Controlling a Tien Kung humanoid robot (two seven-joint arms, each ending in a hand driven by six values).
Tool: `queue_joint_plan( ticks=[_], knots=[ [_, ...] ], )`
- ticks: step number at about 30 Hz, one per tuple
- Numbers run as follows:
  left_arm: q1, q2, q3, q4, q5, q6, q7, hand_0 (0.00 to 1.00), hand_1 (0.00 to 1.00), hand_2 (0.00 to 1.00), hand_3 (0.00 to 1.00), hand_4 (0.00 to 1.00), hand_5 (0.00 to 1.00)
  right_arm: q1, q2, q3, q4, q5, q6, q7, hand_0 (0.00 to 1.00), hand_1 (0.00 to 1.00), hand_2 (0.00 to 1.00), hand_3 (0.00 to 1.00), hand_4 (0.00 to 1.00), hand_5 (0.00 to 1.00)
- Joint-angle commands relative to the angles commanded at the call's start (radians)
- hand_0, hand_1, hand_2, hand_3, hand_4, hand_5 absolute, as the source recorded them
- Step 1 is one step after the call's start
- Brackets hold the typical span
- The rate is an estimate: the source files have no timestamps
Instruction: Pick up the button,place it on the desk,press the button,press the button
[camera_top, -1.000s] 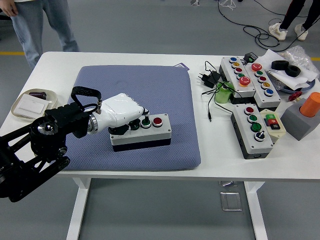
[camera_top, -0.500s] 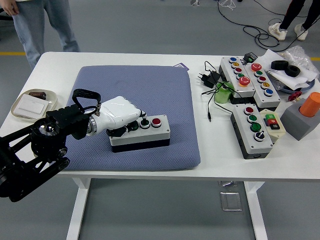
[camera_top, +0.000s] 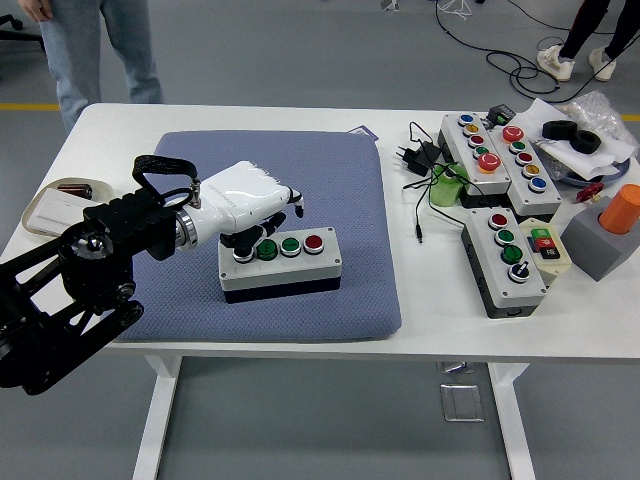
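So the button box (camera_top: 281, 262) is sitting on the blue-grey mat (camera_top: 330, 190), toward the mat's front edge, with 2 green buttons and 1 red button (camera_top: 314, 241) in a row on top. The left hand (camera_top: 262, 212) hangs just over the box's left end, fingers loosely curled and holding nothing, fingertips right above the leftmost green button (camera_top: 267, 250). Off the mat's right side on the white table (camera_top: 430, 290) there's a bunch of other button boxes (camera_top: 506, 258)
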Motion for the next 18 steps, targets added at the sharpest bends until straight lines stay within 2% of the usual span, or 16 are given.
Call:
queue_joint_plan(
  ticks=[8, 18],
  knots=[
    [-0.009, -0.016, 0.039, 0.013, 0.0, -0.001, 0.0, 0.05, 0.002, 0.034, 0.671, 0.229, 0.002, 0.0, 0.0, -0.001, 0.0, 0.004, -0.001, 0.001, 0.627, 0.477, 0.539, 0.582, 0.279, 0.022],
    [-0.016, -0.04, 0.045, 0.05, 0.0, 0.0, 0.0, 0.052, 0.002, 0.036, 0.676, 0.228, 0.002, 0.001, -0.001, 0.001, 0.0, -0.002, -0.001, 0.001, 0.627, 0.477, 0.539, 0.582, 0.279, 0.022]
  ],
)
